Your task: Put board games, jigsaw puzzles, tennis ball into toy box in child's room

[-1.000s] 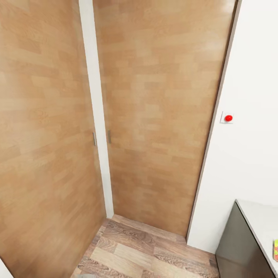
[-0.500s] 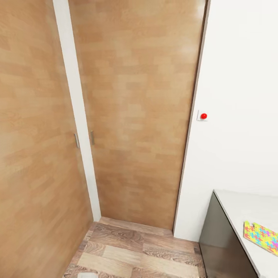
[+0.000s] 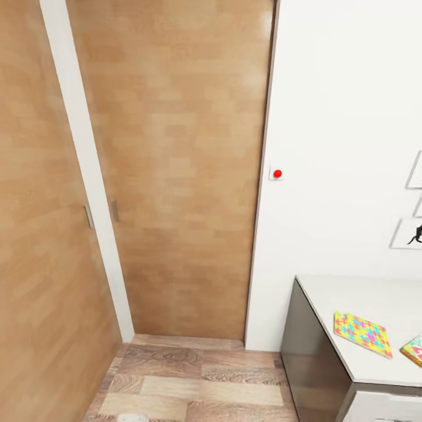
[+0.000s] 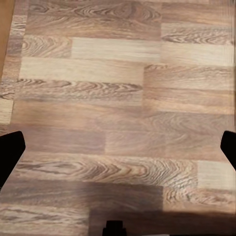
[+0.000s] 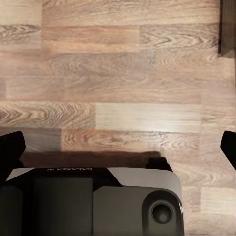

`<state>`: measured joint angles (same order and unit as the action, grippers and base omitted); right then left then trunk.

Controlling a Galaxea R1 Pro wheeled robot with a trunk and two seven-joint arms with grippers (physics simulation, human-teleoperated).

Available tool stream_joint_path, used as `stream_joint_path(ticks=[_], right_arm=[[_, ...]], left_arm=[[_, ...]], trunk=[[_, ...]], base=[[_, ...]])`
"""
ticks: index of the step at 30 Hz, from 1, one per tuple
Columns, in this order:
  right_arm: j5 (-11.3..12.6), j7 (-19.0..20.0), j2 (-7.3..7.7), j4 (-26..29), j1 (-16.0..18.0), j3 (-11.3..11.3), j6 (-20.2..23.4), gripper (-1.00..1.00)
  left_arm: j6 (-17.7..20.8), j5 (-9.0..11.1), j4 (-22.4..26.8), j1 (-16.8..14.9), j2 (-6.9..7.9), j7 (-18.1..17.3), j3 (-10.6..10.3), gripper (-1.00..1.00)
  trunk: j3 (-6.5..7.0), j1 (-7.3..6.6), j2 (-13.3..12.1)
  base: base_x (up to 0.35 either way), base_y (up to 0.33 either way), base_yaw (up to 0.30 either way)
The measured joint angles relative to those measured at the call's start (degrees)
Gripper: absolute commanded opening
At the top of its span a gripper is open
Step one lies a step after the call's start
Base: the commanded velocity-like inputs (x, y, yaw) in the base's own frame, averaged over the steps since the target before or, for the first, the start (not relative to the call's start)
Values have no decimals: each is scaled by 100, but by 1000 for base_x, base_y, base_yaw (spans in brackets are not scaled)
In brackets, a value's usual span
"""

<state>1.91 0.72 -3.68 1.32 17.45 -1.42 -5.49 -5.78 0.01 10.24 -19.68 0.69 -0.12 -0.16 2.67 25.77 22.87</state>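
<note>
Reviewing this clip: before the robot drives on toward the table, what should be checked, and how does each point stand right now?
1. Table in sight: ok, at the head view's lower right.
2. Jigsaw puzzle lying flat on the table: ok.
3. Second colourful item identified: cannot tell, cut off by the picture's edge.
4. Toy box located: cannot tell.
5. Left gripper open and holding nothing: ok, only floor between its fingers.
6. Right gripper open and holding nothing: ok.
</note>
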Motion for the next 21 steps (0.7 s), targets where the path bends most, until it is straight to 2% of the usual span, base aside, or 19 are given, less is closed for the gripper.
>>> stream_joint_path(ticks=[7, 14, 21], right_arm=[[0, 1, 0, -1, 1, 4, -8, 100], [5, 0, -1, -2, -1, 6, -192, 100], [7, -2, -1, -2, -13, 5, -305, 100]], left_arm=[[0, 6, 2, 1, 1, 3, 1, 100], [0, 7, 2, 1, 1, 4, 1, 100], [-7, 7, 2, 2, 1, 4, 0, 100]], trunk=[[0, 0, 0], [0, -1, 0], [0, -1, 0]], base=[[-110, 212, -210], [-26, 208, -46], [-5, 61, -18]])
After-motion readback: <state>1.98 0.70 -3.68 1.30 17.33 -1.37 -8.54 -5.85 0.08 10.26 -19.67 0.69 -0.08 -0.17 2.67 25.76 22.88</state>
